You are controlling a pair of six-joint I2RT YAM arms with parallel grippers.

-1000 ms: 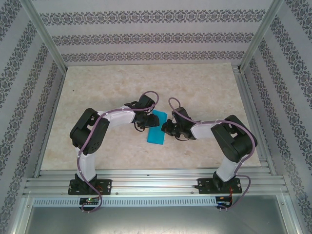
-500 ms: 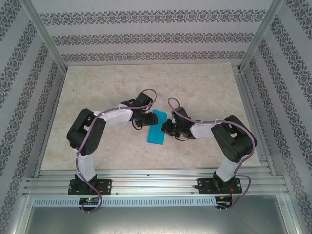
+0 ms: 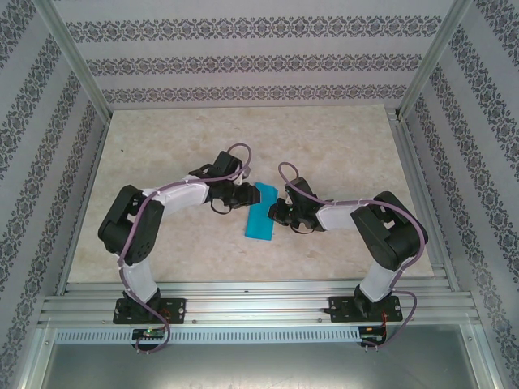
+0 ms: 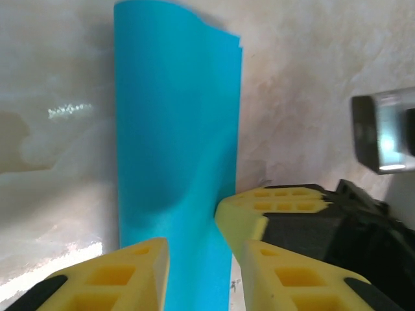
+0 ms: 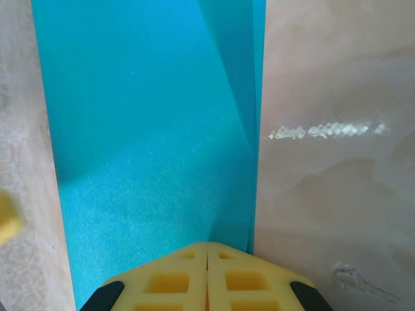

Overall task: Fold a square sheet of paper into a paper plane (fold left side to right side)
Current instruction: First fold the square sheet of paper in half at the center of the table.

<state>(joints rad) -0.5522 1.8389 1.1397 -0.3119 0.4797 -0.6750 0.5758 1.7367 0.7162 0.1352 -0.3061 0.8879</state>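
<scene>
On your left, the left gripper (image 4: 205,258) has its jaws parted partway, grasping nothing, and the folded sheet of paper (image 4: 175,129) lies flat on the surface (image 3: 324,146), running up between them. To the right, the right gripper (image 5: 207,249) has its jaws clenched tip to tip, empty, their joined tips resting on the sheet near one long edge. From overhead, you see the sheet between both grippers.

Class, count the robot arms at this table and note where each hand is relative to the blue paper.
2. The left hand is at the blue paper's left edge, the right hand at its right edge.
</scene>
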